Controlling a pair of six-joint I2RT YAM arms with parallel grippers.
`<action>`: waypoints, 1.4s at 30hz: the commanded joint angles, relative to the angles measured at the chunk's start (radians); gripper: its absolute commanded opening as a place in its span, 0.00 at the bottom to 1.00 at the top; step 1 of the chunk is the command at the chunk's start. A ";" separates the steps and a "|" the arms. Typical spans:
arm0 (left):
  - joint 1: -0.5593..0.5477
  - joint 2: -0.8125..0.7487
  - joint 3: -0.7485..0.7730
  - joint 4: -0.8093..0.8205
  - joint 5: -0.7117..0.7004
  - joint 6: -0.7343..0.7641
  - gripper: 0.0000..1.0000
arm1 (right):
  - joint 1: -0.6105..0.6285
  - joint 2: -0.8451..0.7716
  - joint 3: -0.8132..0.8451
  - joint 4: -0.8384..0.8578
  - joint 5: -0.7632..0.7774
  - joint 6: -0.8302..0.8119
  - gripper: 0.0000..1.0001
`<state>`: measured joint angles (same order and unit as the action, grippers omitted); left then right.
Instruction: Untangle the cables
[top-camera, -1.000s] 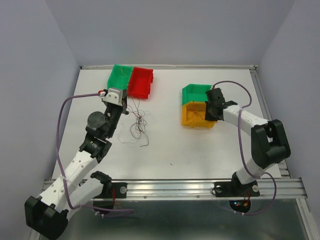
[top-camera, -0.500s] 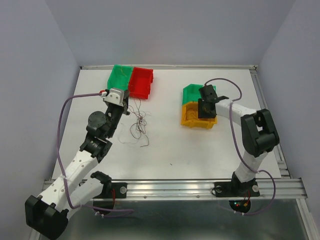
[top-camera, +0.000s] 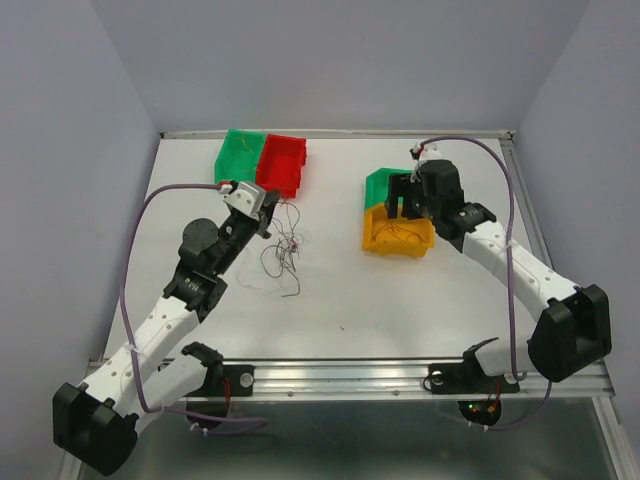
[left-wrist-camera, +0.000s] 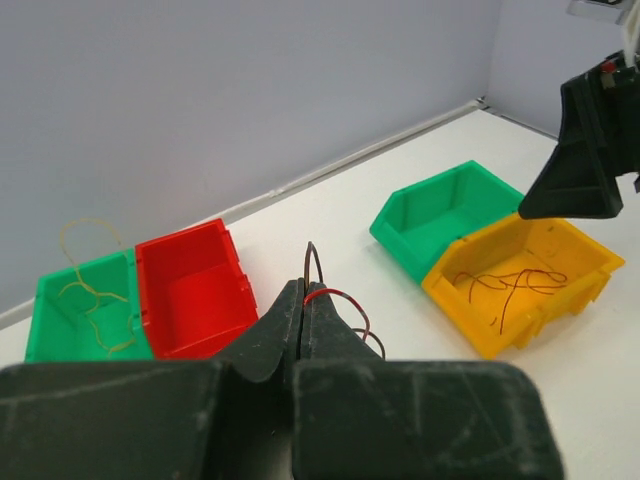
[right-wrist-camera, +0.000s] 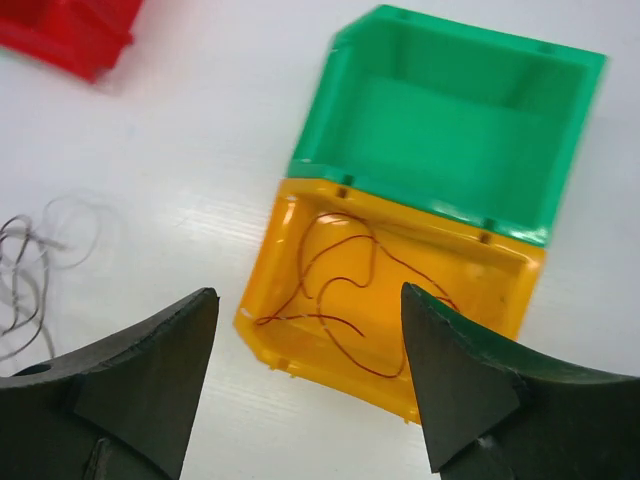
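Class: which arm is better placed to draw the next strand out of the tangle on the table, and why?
Left. The left gripper is shut on a dark red strand at the edge of the tangle; the right gripper hangs open over the yellow bin, away from it.

You are looking at a white, matte, rectangular worktop (top-camera: 400, 300), enclosed on three sides. The back wall (top-camera: 330, 60), the left wall (top-camera: 60, 200) and the right wall (top-camera: 590, 150) are plain, pale lavender-grey panels that meet the worktop at its edges. A silver slotted metal rail (top-camera: 350, 375) runs along the near edge. Lighting is even and diffuse, and shadows are soft.
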<state>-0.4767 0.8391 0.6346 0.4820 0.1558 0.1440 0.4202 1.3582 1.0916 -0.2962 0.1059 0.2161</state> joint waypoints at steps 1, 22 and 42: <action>-0.007 -0.020 0.020 0.044 0.115 0.003 0.02 | 0.021 -0.014 -0.073 0.217 -0.375 -0.153 0.79; -0.011 -0.023 0.022 0.040 0.160 -0.017 0.02 | 0.219 0.214 -0.049 0.819 -0.819 -0.162 0.61; -0.011 -0.011 0.030 0.026 0.198 -0.020 0.02 | 0.249 0.279 -0.052 1.008 -0.831 -0.100 0.10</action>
<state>-0.4831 0.8421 0.6346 0.4660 0.3195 0.1295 0.6609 1.6302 1.0168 0.6399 -0.7498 0.1066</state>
